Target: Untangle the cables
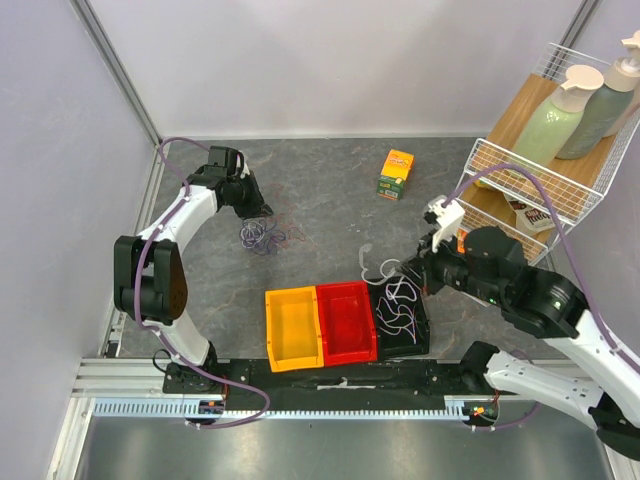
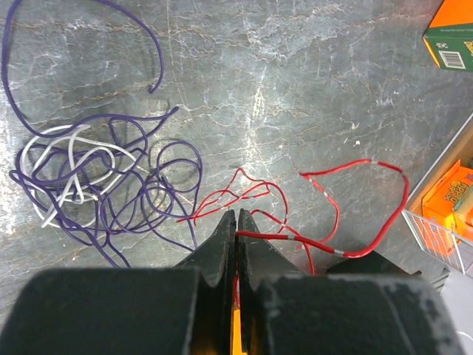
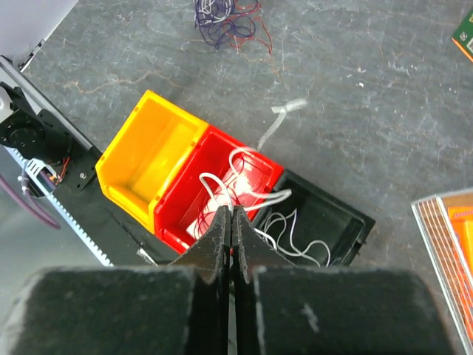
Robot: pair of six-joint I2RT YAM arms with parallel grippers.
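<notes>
Left fingers point(image 2: 226, 235) are clenched on the red cable point(image 2: 355, 248), which loops off toward 2 o'clock over the table point(image 2: 295, 89), likely so it can be drawn clear of the purple-and-white tangle point(image 2: 111, 185) lying near the tips at 10 o'clock. The right fingers point(image 3: 222, 237) are shut too, seemingly pinching a white cable point(image 3: 266, 198) at their tips. It hangs above the red bin point(image 3: 174, 203) and black bin point(image 3: 358, 222), probably for lowering inside.

Bright, even light; soft shadows
</notes>
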